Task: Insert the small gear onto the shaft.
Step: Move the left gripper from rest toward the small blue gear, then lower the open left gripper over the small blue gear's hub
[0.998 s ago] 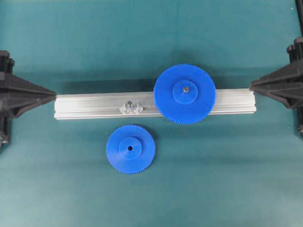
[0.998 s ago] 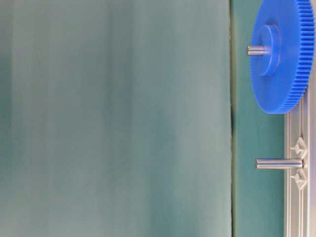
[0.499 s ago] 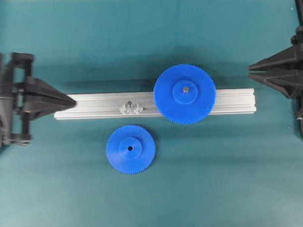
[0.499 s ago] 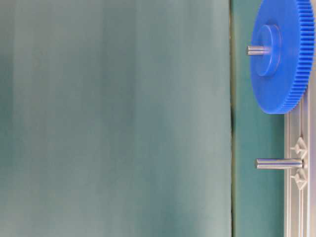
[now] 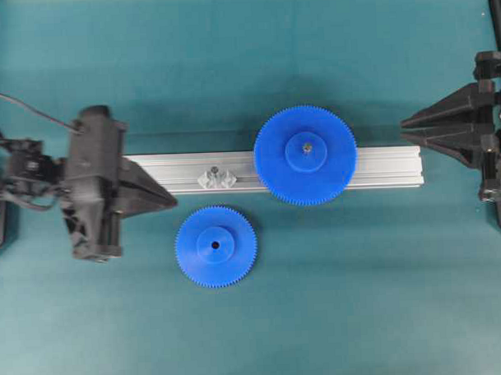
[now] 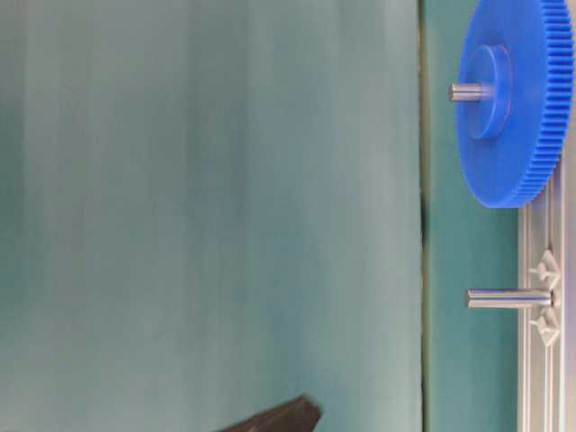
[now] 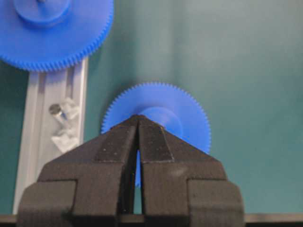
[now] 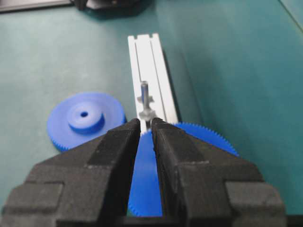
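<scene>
Meanwhile, over the teal tabletop (image 5: 337,300), I have the left gripper (image 5: 173,196) with its jaws pressed together and empty, nosed just short of the small gear (image 5: 215,246), which lies flat below the aluminium bar (image 5: 381,166); the right gripper (image 5: 405,126) hangs off the bar's far end, jaws a slit apart, holding nothing. To do this well I should spread the jaws first, straddle the raised hub, lift level and line the bore over the shaft (image 5: 214,170). Overhead flattens that pin to a dot; the table-level view shows its full length (image 6: 508,298), and the right wrist view shows it upright (image 8: 144,90).
</scene>
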`<state>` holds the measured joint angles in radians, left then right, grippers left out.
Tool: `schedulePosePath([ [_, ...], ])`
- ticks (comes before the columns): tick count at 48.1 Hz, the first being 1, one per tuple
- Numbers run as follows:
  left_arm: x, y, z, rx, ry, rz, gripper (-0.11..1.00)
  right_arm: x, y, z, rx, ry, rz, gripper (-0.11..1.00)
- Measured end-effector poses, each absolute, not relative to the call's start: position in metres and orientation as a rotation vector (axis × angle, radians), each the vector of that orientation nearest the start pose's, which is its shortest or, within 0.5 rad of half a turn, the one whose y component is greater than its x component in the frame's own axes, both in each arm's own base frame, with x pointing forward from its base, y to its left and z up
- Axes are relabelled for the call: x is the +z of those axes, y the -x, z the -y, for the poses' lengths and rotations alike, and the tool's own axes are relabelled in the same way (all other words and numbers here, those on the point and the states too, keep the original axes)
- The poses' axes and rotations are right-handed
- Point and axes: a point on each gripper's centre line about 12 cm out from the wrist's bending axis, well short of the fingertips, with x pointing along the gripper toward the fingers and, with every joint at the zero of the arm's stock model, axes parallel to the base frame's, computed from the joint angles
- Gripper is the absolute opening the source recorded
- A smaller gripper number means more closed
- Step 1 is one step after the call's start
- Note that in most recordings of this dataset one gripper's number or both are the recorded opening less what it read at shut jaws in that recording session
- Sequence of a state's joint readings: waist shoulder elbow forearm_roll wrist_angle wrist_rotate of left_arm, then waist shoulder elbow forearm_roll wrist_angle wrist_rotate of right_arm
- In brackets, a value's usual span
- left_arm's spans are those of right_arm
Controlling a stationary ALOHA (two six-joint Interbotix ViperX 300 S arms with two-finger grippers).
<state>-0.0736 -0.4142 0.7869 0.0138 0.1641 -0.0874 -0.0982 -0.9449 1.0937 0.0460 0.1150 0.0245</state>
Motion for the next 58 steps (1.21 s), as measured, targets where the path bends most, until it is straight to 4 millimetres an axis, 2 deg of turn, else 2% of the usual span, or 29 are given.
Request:
schedulePosePath([
  [4,0.252,-0.322,0.024,-0.048,0.055,-0.557,0.06,0.275,-0.201,0.019,-0.101,-0.082,-0.268,0.28],
  [7,0.249,-0.329,0.024,-0.047,0.055,-0.573,0.13,0.275,-0.201,0.019,-0.100,-0.084,-0.266,0.28],
  [12,0.245,-0.336,0.025,-0.048,0.052,-0.603,0.35,0.275,-0.200,0.018,-0.098,-0.083,-0.262,0.28],
  [19,0.243,-0.341,0.026,-0.046,0.049,-0.654,0.76,0.274,-0.199,0.018,-0.097,-0.085,-0.266,0.28],
  [22,0.240,-0.342,0.027,-0.047,0.048,-0.674,0.88,0.273,-0.198,0.018,-0.097,-0.085,-0.266,0.28],
  [34,0.226,-0.350,0.029,-0.044,0.040,-0.792,0.87,0.269,-0.197,0.018,-0.096,-0.086,-0.291,0.28],
  [46,0.200,-0.369,0.048,-0.071,0.018,-0.956,0.87,0.264,-0.195,0.017,-0.096,-0.086,-0.334,0.28],
  [58,0.173,-0.389,0.052,-0.056,0.015,-1.109,0.87,0.262,-0.190,0.017,-0.095,-0.086,-0.326,0.28],
])
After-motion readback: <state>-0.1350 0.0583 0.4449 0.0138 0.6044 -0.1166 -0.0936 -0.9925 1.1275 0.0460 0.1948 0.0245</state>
